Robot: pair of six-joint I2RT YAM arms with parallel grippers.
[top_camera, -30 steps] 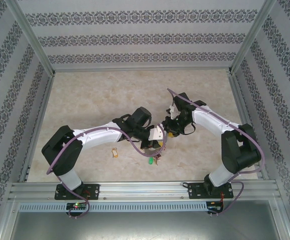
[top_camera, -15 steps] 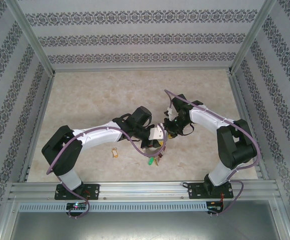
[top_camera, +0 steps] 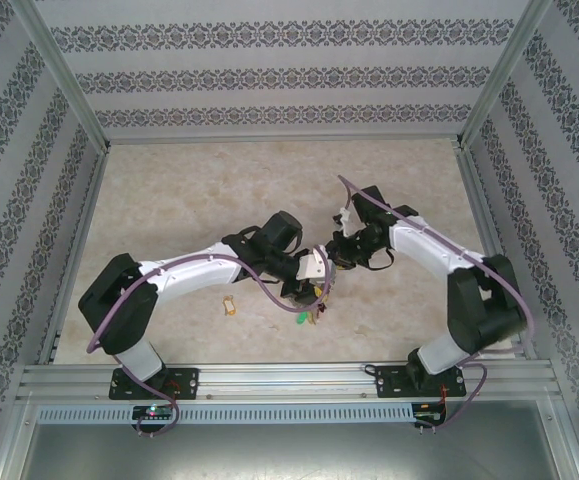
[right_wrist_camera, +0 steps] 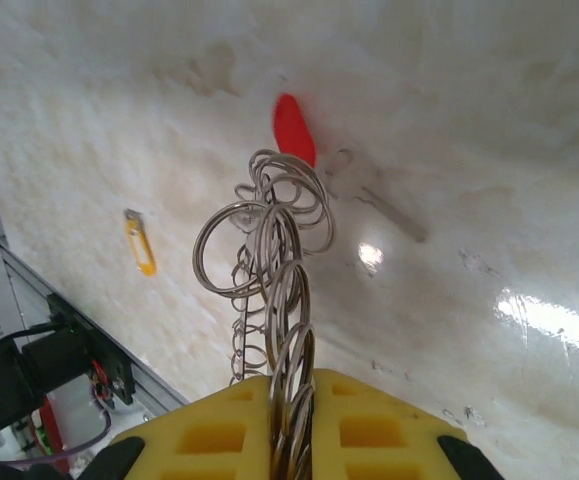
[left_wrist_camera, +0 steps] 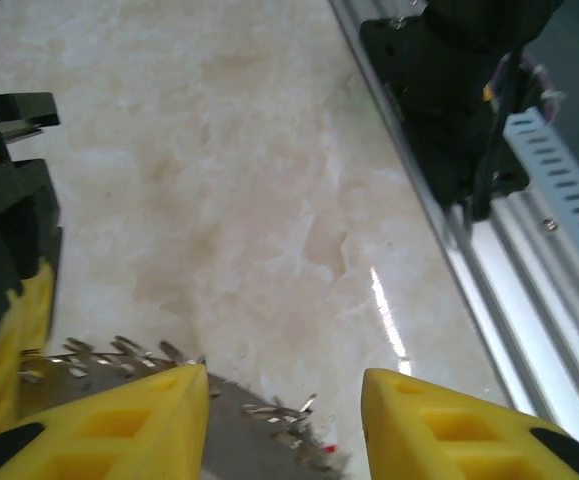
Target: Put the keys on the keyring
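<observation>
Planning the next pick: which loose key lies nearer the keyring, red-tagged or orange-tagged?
The red-tagged key, lying just beyond the keyring in the right wrist view; the orange-tagged key sits well off to the side.

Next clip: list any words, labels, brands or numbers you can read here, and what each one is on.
None can be read.
red tag: plain, no lettering shows.
orange tag: too small to tell.
keyring: bare metal, any stamp too blurred to read.
wallpaper: ornament only, no letters.
</observation>
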